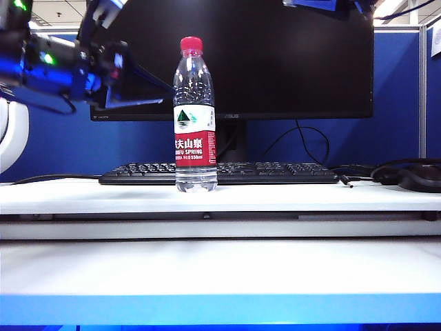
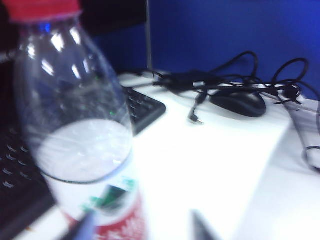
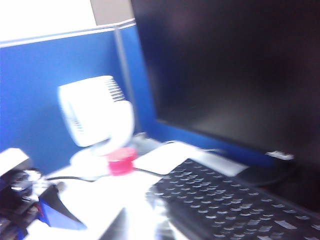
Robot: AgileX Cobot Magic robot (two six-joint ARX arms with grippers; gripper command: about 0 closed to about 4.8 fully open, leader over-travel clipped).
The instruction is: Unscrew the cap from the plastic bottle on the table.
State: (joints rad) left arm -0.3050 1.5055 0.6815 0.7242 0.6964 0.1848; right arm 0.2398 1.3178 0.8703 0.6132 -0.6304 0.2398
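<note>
My left gripper (image 1: 141, 86) hangs up high at the left of the exterior view, just left of the plastic bottle (image 1: 194, 124), apart from it, pointed at its upper body; fingers stand spread w/ air between them, holding nothing. In the left wrist view the fingertips (image 2: 82, 227) sit blurred near the label, bottle looming close. The bottle stands upright mid-left on the table (image 1: 289, 196), right in front of the keyboard (image 1: 275, 172), the cap (image 1: 191, 45) still on top. White tabletop lies bare to the bottle's front, w/ the blue front edge nearest the camera. Mouse (image 1: 420, 178) & cables crowd the far right. My right gripper: out of frame, can't tell its state; its wrist view sees the cap from above, blurred.
</note>
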